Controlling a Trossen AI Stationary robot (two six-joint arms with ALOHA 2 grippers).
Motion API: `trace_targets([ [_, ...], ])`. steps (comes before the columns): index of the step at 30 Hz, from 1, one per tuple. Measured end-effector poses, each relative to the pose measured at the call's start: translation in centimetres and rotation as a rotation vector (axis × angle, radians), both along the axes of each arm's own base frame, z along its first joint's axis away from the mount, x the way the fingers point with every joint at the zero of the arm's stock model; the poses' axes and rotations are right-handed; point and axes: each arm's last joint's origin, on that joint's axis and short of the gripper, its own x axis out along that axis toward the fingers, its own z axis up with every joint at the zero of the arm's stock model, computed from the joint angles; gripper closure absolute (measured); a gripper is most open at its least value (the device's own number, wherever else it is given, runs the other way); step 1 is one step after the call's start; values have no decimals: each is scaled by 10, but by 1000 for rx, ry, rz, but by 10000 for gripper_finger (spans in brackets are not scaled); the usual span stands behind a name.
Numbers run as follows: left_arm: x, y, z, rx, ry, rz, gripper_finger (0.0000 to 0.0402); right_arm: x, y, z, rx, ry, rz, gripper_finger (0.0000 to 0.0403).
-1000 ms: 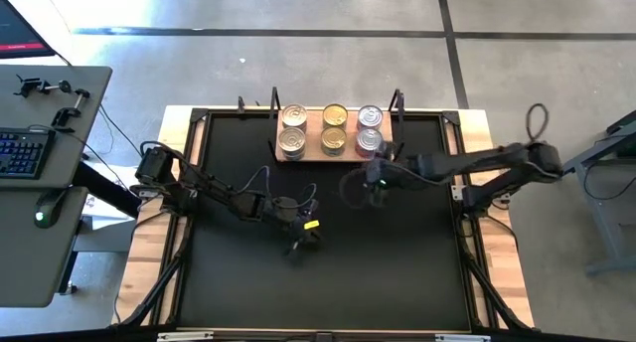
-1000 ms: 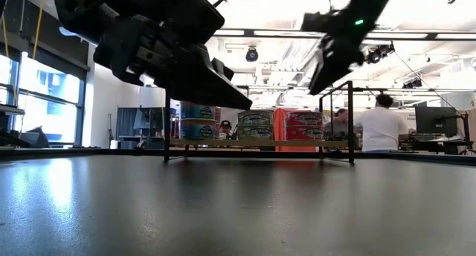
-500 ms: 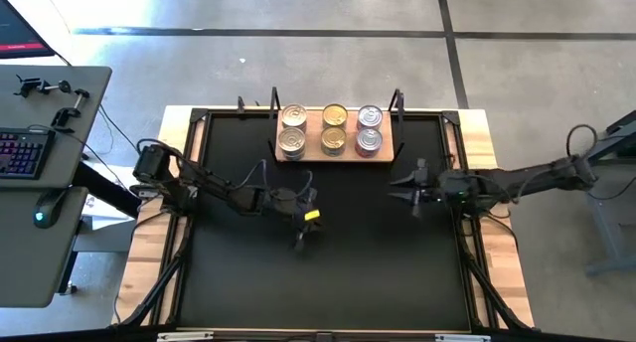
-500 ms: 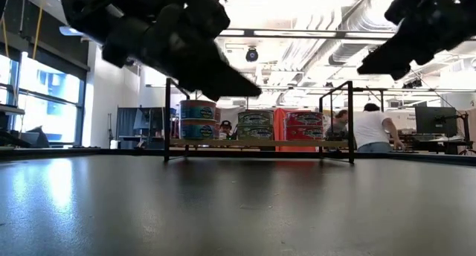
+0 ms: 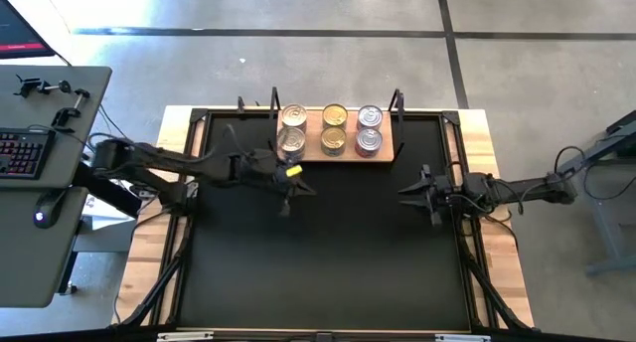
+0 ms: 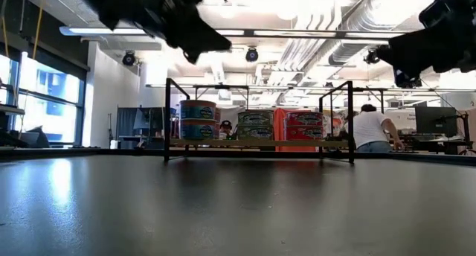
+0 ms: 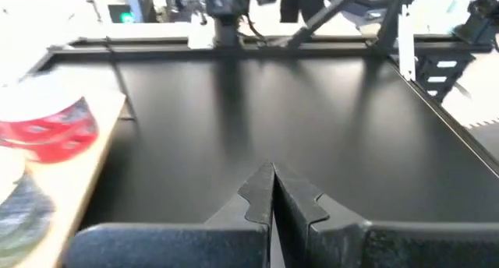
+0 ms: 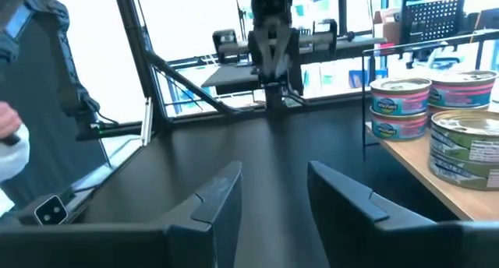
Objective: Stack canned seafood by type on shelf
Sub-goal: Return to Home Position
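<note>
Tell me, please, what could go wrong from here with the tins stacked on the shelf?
The shut left gripper hangs close to the shelf's front-left corner, beside the blue-labelled stack; a stray swing could clip a post or topple it. The tins stand two high, so any jolt might slide the upper ones off. The right gripper hangs farther off.

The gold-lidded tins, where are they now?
In the high view, the gold-lidded tins stand in the middle of the shelf, between the silver-lidded tins and the purplish tins.
</note>
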Motion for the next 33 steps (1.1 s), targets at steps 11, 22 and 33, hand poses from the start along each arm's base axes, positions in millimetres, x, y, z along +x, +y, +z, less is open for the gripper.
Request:
trace_targets([
  [11,-105,2,5,-27,-212,168,402,-3,0,0,-26,-9,-3,266],
  [22,-180,2,-20,-71,-379,232,402,-2,0,-1,-35,3,-4,266],
  [33,-196,2,-61,-15,-443,275,402,-2,0,-1,-35,3,-4,266],
])
